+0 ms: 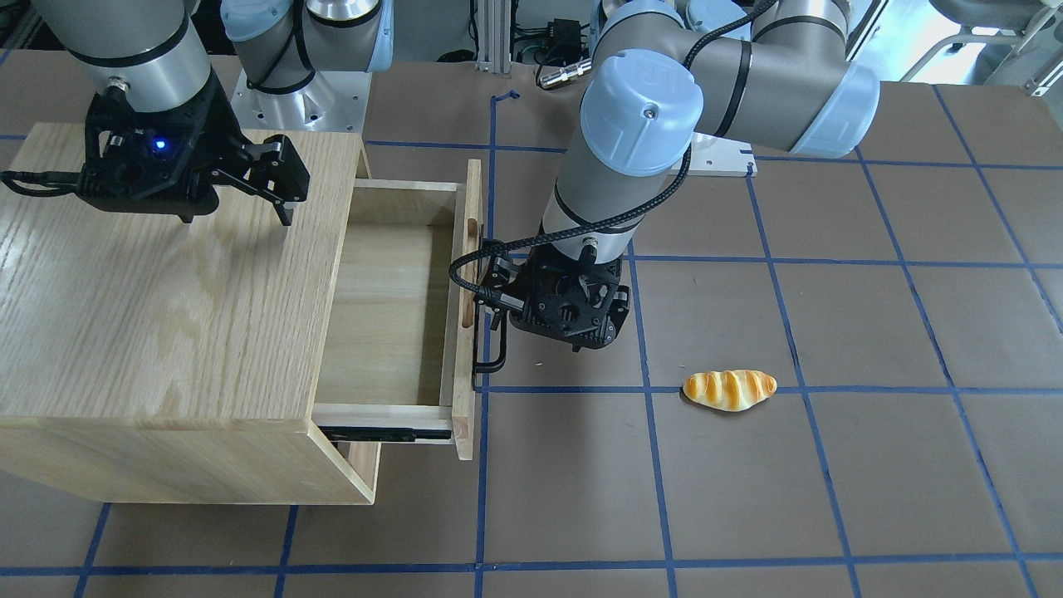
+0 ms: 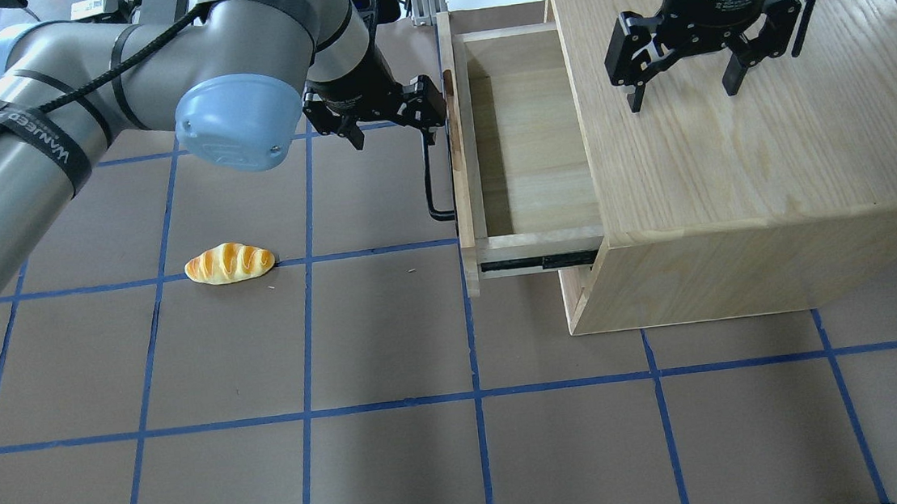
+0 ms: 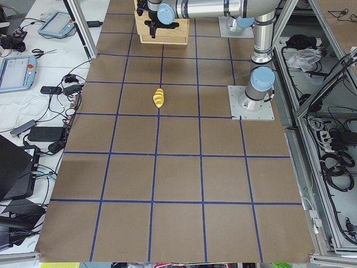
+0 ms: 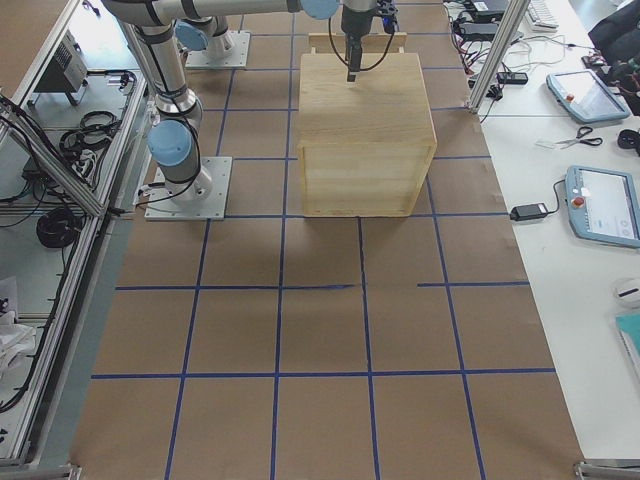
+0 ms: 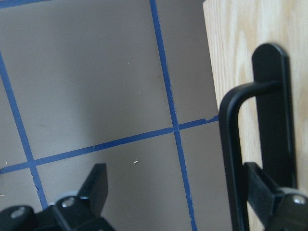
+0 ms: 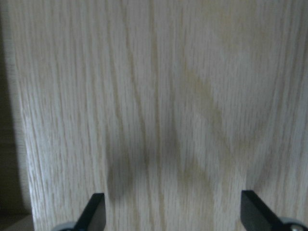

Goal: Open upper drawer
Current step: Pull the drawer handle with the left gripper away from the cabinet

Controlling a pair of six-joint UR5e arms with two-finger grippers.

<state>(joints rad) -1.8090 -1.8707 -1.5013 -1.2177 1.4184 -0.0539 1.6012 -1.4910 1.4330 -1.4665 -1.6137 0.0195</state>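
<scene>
**Drawer out, both claws wide**

Upper drawer (image 2: 529, 155) stands well out of the oak cabinet (image 2: 734, 178), its bare light-wood floor exposed. About half of the box shows beyond the cabinet's edge. A black slide rail (image 2: 539, 261) shows along the near side of the box in the overhead view. The pale front panel faces the open table (image 2: 394, 468), and the black bar handle (image 2: 428, 181) stands off it.

Left gripper (image 2: 396, 131) sits at that handle, on the table side of the front panel. Its jaws are spread wide and hold nothing. In the left wrist view one finger (image 5: 96, 185) hangs over the brown table surface, well apart from the panel. The other finger (image 5: 262, 190) lies just beside the bar, on the side toward the drawer front. Whether that finger touches the bar cannot be told from these views.

Right gripper (image 2: 682, 93) hangs over the cabinet's top, fingers pointing down and set far apart, with nothing between them. Its wrist camera sees oak grain, two fingertips at the bottom, and at the left the top's edge with the open drawer beyond it. Contact with the wood cannot be judged.

A bread roll (image 2: 230, 264) lies on the table beside a blue tape line — well apart from the drawer and from both arms.
</scene>
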